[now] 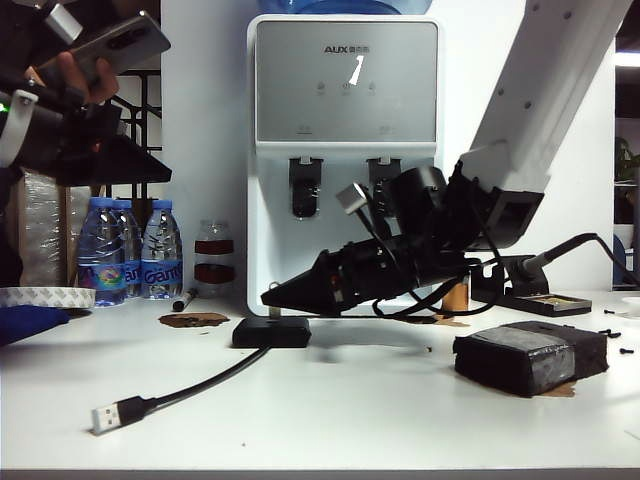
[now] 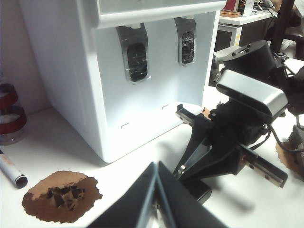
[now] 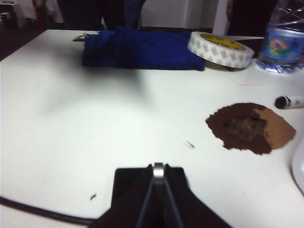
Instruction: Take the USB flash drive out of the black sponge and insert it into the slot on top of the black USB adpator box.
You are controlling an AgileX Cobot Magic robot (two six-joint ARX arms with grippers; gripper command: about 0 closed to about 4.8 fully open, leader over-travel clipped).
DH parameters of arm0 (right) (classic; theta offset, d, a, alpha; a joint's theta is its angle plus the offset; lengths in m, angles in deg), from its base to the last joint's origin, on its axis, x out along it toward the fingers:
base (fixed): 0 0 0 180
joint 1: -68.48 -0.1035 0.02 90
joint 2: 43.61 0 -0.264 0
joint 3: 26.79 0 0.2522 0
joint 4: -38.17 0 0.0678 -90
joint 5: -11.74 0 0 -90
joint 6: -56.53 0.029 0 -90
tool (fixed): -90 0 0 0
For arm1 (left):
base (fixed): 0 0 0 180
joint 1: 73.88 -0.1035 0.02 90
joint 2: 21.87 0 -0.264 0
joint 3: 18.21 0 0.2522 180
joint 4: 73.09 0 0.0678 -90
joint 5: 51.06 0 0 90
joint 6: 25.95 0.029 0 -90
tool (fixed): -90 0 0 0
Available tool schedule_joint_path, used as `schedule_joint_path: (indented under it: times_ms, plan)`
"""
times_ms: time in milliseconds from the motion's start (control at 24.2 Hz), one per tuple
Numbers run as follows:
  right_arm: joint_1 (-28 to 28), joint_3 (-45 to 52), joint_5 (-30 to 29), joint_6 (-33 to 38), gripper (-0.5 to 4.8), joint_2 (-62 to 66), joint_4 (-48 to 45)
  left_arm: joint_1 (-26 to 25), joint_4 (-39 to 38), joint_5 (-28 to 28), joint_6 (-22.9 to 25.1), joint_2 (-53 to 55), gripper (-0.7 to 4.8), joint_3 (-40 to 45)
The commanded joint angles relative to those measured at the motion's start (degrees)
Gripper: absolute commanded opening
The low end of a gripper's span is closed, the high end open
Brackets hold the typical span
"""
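Note:
My right gripper [image 1: 270, 297] reaches in from the right and hangs just above the black USB adaptor box [image 1: 272, 332]. In the right wrist view this gripper [image 3: 158, 175] is shut on the silver USB flash drive [image 3: 158, 167], whose end shows at the fingertips over the box [image 3: 126, 183]. The slot is hidden beneath the fingers. The black sponge [image 1: 530, 358] lies at the right of the table, with clear tape on it. My left gripper [image 1: 160, 175] is held high at the left, shut [image 2: 156, 167], with nothing seen in it. Its camera sees the right gripper [image 2: 178, 172] over the box [image 2: 202, 191].
The box's cable runs to a silver plug [image 1: 105, 417] near the front edge. A white water dispenser [image 1: 345, 150] stands behind the box. Bottles [image 1: 130, 250], a tape roll [image 3: 221, 49], a blue cloth [image 3: 142, 47], a brown patch [image 3: 249, 127] and a marker [image 3: 289, 101] lie to the left.

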Motion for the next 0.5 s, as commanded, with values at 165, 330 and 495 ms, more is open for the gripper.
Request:
schedule_joint_path:
  times_ms: [165,330,495]
  plan:
    - [0.6,-0.4,-1.1,0.0,-0.04,-0.4,1.7,0.0,0.5,-0.4,0.0,-0.3,-0.04,-0.1]
    - [0.6,-0.4,-2.9,-0.1,-0.04,-0.4,1.7,0.0,0.5,-0.2,0.0,-0.3,-0.04,-0.1]
    - [0.6,-0.5,-3.7,-1.0,-0.04,-0.2,1.6,0.0,0.5,-0.2,0.0,-0.3,-0.04,-0.1]
